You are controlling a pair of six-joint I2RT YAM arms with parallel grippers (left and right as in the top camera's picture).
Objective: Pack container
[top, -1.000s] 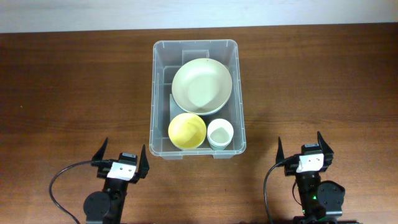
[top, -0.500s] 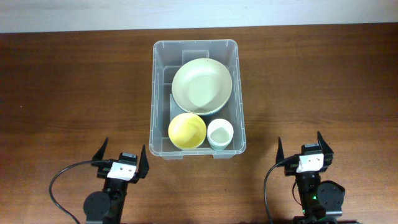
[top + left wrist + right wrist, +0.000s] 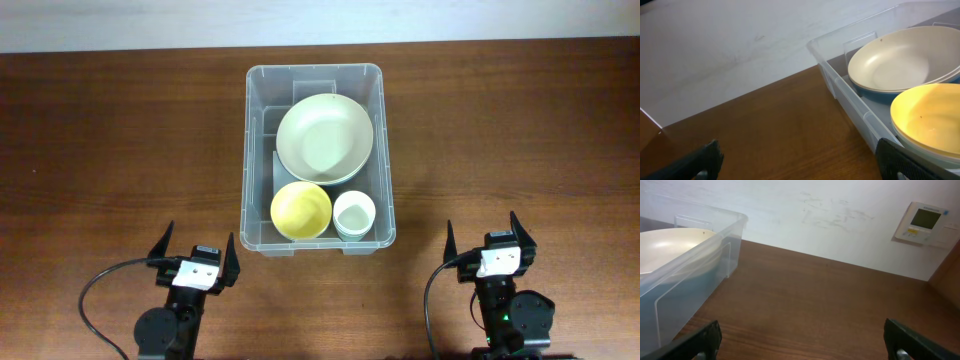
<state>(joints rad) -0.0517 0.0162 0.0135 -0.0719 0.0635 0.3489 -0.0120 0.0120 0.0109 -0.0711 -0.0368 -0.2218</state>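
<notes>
The clear plastic container [image 3: 255, 150] stands at the table's middle. Inside it lie a large cream plate [image 3: 325, 137] at the back, a yellow bowl [image 3: 301, 210] at the front left and a small white cup [image 3: 354, 214] at the front right. My left gripper [image 3: 198, 250] is open and empty near the front edge, left of the container. My right gripper [image 3: 486, 240] is open and empty at the front right. The left wrist view shows the container wall [image 3: 840, 87], plate [image 3: 900, 60] and yellow bowl [image 3: 930, 117]. The right wrist view shows the container [image 3: 675, 295].
Brown wooden table [image 3: 120, 150]. A pale wall runs along its far edge [image 3: 320, 20]. A small wall thermostat [image 3: 924, 222] shows in the right wrist view. A black cable [image 3: 95, 295] loops beside the left arm base.
</notes>
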